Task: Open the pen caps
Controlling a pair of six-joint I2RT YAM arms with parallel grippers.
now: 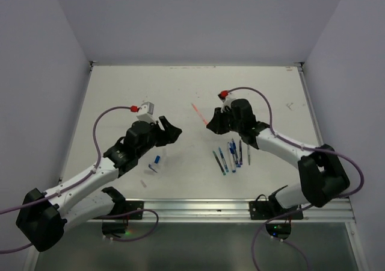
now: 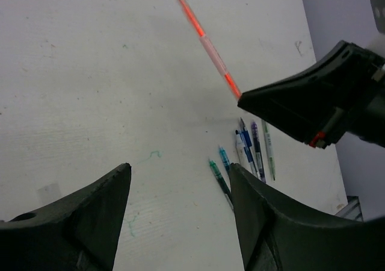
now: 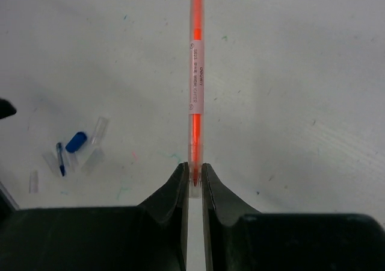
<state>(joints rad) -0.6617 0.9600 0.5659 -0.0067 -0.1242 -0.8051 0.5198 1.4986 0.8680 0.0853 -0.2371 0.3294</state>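
Observation:
An orange-red stick pen lies pointing away over the middle of the table. My right gripper is shut on its near end, and the wrist view shows the pen pinched at its clear tip between the fingers of that gripper. I cannot tell whether that tip is a cap. My left gripper is open and empty above bare table, left of the pen. A loose blue cap lies near the left arm and also shows in the right wrist view.
Several blue and green pens lie side by side under the right arm and show in the left wrist view. Clear cap pieces and a short blue piece lie by the blue cap. White walls border the table.

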